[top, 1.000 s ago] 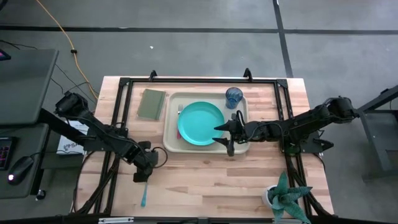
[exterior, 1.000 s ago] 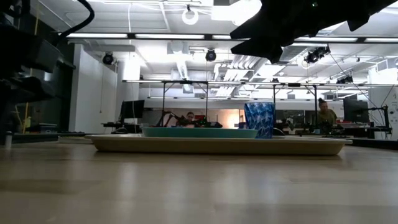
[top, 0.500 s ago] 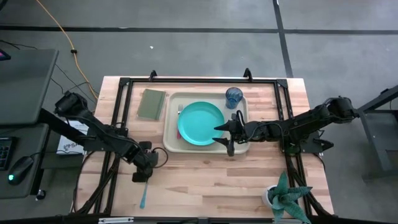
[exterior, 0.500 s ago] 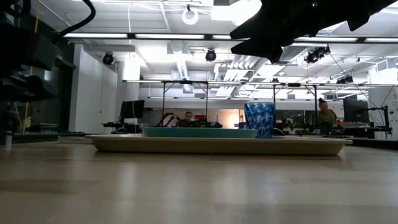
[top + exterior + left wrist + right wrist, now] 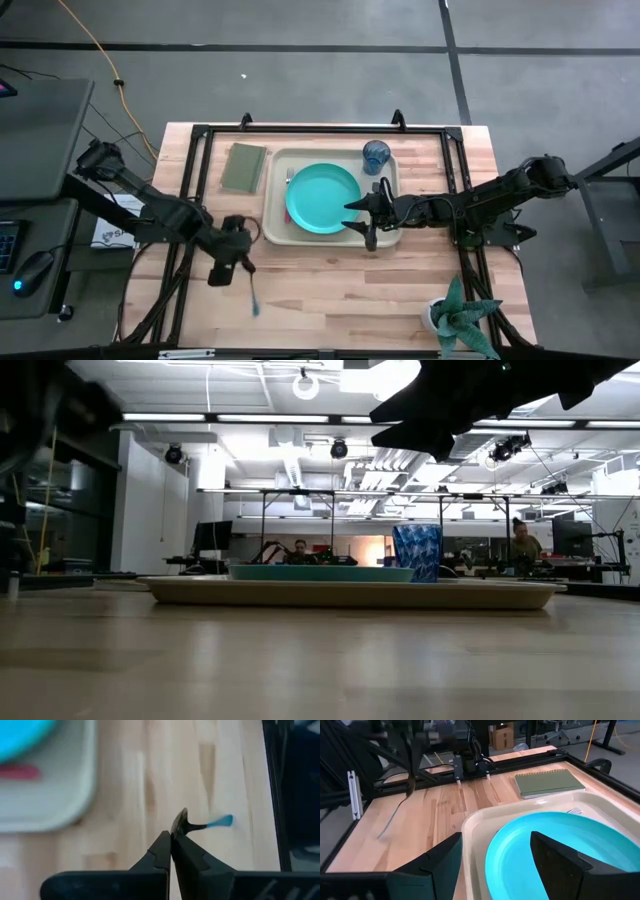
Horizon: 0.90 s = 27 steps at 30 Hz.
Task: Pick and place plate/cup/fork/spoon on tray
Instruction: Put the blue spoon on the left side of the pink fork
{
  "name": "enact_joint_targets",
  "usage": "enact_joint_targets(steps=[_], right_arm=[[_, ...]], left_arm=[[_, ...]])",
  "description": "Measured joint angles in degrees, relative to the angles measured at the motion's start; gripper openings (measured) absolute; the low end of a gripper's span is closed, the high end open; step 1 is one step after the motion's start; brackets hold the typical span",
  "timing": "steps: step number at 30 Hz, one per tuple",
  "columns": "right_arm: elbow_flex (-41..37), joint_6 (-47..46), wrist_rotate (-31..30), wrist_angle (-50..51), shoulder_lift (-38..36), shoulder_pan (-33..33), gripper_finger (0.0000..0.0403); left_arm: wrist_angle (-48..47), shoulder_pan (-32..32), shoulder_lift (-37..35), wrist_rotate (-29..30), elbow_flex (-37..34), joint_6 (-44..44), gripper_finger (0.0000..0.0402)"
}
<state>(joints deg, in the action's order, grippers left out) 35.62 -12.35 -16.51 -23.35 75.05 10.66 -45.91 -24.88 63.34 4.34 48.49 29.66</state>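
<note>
The beige tray (image 5: 330, 158) lies at the table's far middle. On it are the teal plate (image 5: 323, 199), the dark-blue cup (image 5: 376, 156) at the far right corner, and the pink-handled fork (image 5: 17, 771) left of the plate. My left gripper (image 5: 240, 266) is shut on the teal-handled spoon (image 5: 253, 298), near and left of the tray. My right gripper (image 5: 360, 225) is open and empty above the tray's right part, beside the plate. My left gripper pinches the spoon at its dark bowl end (image 5: 179, 824) between its two fingertips (image 5: 162, 851). The teal handle (image 5: 220, 822) sticks out past the fingers and slants down toward the table's near edge. I cannot tell whether its free end is clear of the table.
An olive-green notebook (image 5: 243, 166) lies left of the tray. A potted plant (image 5: 460, 318) stands at the near right corner. A black frame (image 5: 300, 130) runs along the table's far edge and both sides. Bare wood lies between the tray and the near edge.
My left gripper has risen and gone a little toward the tray, shut on the spoon. The spoon lay flat near the table's near edge; its bowl end is now lifted, and its handle has swung toward the right.
</note>
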Motion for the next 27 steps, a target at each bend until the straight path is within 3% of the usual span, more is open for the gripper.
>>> enact_joint_targets(steps=[6, 14, 21, 27], right_arm=[[0.0, -1.7, 0.0, 0.0, 0.0, 0.0, 0.0227], [0.0, -1.8, 0.0, 0.1, 0.0, 0.0, 0.0227], [0.0, -1.8, 0.0, 0.7, 0.0, 0.0, 0.0227], [0.0, -1.7, 0.1, 2.0, 0.0, 0.0, 0.0227]], left_arm=[[-12.2, 7.4, 0.7, 6.8, 12.4, -8.9, 0.0001], [-16.2, 24.6, 7.8, 7.3, 25.2, -25.4, 0.0001], [-18.1, 41.2, 15.3, 3.3, 29.6, -35.2, 0.0000], [-23.6, 48.8, 19.8, -2.1, 29.6, -38.4, 0.0000]])
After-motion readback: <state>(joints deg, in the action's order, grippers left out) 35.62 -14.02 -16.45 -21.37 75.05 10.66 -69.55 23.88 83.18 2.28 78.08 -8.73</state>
